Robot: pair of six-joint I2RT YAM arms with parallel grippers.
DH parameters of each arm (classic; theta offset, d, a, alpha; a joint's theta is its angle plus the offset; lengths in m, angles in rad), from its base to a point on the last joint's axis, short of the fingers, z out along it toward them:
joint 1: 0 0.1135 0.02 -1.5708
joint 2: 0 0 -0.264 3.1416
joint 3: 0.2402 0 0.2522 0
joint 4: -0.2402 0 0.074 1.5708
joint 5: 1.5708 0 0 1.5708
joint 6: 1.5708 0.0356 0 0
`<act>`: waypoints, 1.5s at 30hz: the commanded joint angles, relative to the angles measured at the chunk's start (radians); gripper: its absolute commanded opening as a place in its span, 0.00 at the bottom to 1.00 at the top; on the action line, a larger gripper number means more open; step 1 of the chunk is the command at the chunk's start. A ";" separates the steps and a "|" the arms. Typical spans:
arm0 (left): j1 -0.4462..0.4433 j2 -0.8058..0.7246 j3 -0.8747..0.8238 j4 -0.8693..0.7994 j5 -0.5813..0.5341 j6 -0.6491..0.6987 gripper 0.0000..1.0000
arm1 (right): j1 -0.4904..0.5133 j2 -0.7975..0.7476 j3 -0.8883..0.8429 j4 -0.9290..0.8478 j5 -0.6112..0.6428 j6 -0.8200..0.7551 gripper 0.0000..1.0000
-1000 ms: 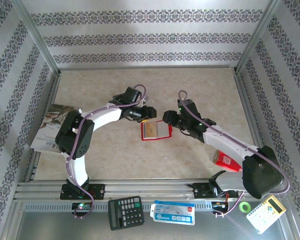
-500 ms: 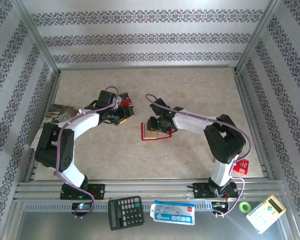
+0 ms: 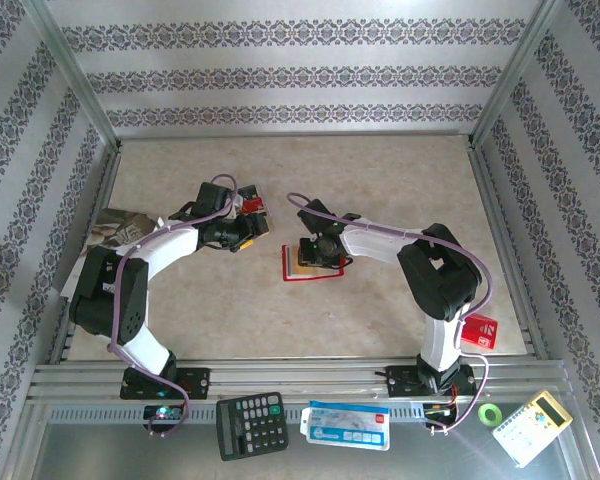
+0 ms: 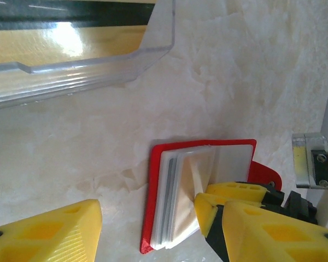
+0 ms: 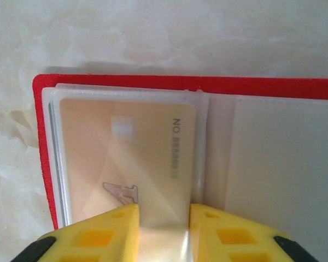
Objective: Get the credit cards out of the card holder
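Beige marble-look table (image 3: 380, 190), patterned walls around.
Left arm (image 3: 130, 280): up from base at 7 o'clock, bent in toward centre.
Right arm (image 3: 435, 275): up from base at 5 o'clock, folded back toward centre.
Printed booklet (image 3: 100, 240) at table's 9 o'clock edge, partly under left arm.
On metal shelf at 6 o'clock: blue-and-white packet (image 3: 345, 425), with black calculator (image 3: 250, 425) just at its 9 o'clock. Yellow-and-white device (image 3: 530, 428) further along, toward 5 o'clock.
Card holder (image 3: 298, 270) (image 4: 232, 164) (image 5: 153, 82): red, lying open and flat near table centre, pale clear pockets facing up.
Red box (image 3: 480, 332) with white marks at 4 o'clock, just beside right arm's lower link.
Left gripper (image 3: 242, 238) (image 4: 164, 218): at holder's 10 o'clock, apart from it. Jaws wide, nothing between the yellow fingers.
Right gripper (image 3: 315, 250) (image 5: 164, 215): down on the holder. Jaws narrow, yellow fingertips (image 5: 98, 234) on the pocket over the card. Pinching or only pressing, cannot tell.
Tan credit card (image 5: 126, 158): inside a clear pocket, in holder's 9 o'clock half as seen from right wrist. More card edges (image 4: 167, 207) stacked beneath it.
Small red-and-dark flat pieces (image 3: 252, 208) at left gripper's 12 o'clock, too small to name.
Clear plastic edge (image 4: 98, 71) at 10 o'clock of left wrist view, gold and black behind it.
Green tape roll (image 3: 491, 413) on shelf, at the device's 10 o'clock.
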 commanded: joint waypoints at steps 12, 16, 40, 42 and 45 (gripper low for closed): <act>-0.035 0.041 -0.002 0.030 0.050 -0.006 0.57 | -0.008 -0.078 -0.036 -0.001 -0.014 -0.021 0.32; -0.039 0.043 0.007 0.032 0.051 -0.009 0.57 | 0.004 -0.109 -0.024 -0.010 0.032 -0.039 0.40; -0.171 0.137 0.038 0.080 0.116 -0.057 0.41 | -0.036 0.009 -0.077 0.011 -0.021 -0.028 0.29; -0.184 0.148 0.048 0.080 0.118 -0.060 0.37 | -0.043 0.006 -0.089 0.024 -0.034 -0.028 0.29; -0.202 0.163 0.061 0.081 0.119 -0.063 0.32 | -0.054 0.000 -0.107 0.043 -0.050 -0.030 0.27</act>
